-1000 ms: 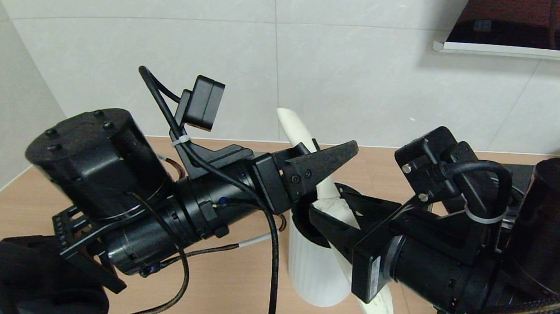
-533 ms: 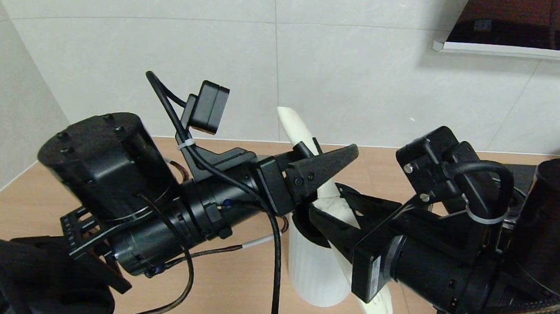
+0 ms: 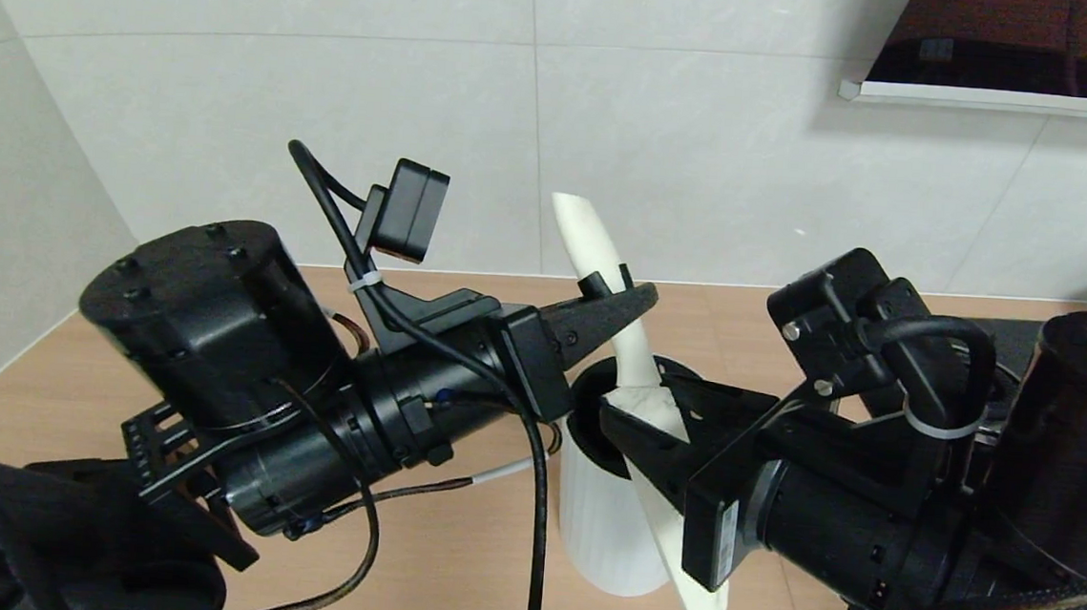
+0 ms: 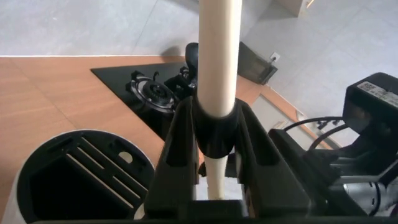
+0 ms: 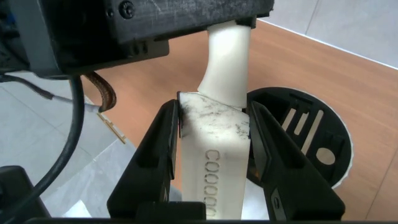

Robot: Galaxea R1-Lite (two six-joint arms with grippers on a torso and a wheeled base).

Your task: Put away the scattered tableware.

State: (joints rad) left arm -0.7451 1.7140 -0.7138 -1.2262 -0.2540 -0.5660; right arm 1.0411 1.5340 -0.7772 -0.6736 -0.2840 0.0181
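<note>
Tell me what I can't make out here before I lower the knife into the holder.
1. Holder top: in the head view it is mostly covered by the left gripper, right gripper and knife. The wrist views show only part of its slots.
2. Knife's middle: head view, hidden inside the right gripper.
3. Knife's pointed end: right wrist view, cut off by the edge.
4. Counter beneath the arms: head view, hidden, so any tableware there cannot be told.

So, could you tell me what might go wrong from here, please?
Left claw and right claw both clamp the white knife; moving out of step could twist or wrench it loose.
It hangs tilted, not lined up with the openings of the slotted holder; releasing now might drop it on the countertop.
</note>
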